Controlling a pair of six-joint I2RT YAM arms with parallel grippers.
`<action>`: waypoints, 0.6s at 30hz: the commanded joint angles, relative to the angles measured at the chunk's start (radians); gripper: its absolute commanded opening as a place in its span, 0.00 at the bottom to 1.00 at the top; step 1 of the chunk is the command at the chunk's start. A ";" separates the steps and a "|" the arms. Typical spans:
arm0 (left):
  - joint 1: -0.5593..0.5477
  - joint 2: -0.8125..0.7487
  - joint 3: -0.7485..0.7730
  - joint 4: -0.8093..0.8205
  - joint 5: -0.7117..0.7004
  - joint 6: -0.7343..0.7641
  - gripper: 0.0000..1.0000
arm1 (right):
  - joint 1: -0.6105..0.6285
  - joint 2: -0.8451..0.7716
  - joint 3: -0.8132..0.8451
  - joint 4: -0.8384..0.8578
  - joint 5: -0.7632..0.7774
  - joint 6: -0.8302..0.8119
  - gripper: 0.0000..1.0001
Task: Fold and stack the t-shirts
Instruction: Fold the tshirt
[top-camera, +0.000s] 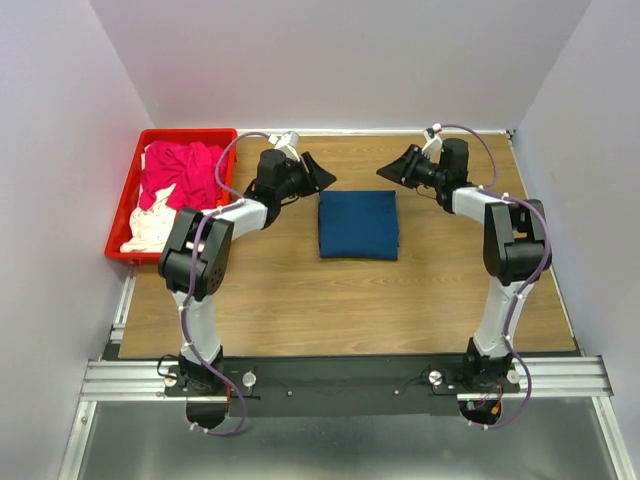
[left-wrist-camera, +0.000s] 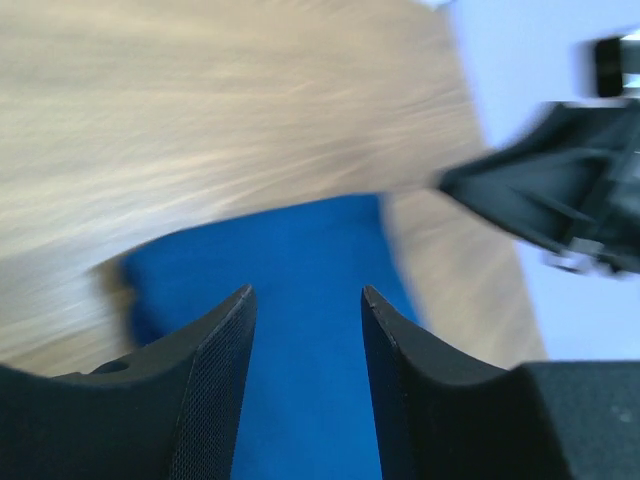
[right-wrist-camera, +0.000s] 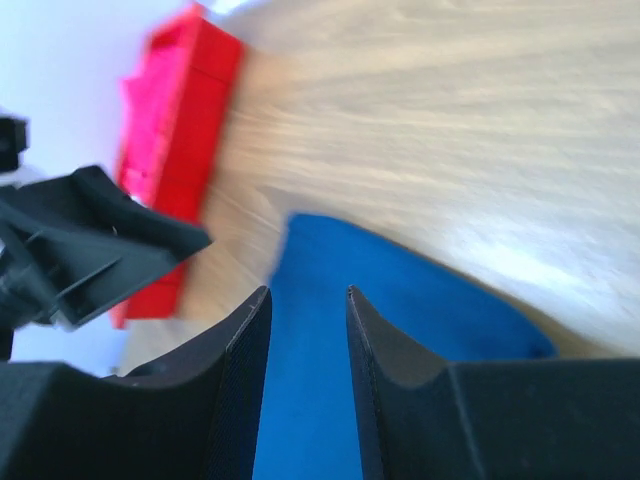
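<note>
One white shirt, overhead only

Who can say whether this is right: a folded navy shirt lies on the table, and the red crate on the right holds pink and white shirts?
Wrong side: the crate stands on the left, as the top view shows. The navy shirt and the crate's contents are as stated.
</note>
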 joint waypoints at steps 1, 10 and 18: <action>-0.060 -0.102 -0.070 0.192 -0.007 -0.043 0.54 | -0.002 0.054 -0.030 0.220 -0.091 0.184 0.43; -0.045 0.133 -0.175 0.470 0.062 -0.258 0.47 | -0.013 0.253 -0.023 0.312 -0.060 0.260 0.43; -0.019 0.101 -0.223 0.488 0.065 -0.263 0.47 | -0.051 0.285 -0.013 0.329 -0.128 0.278 0.42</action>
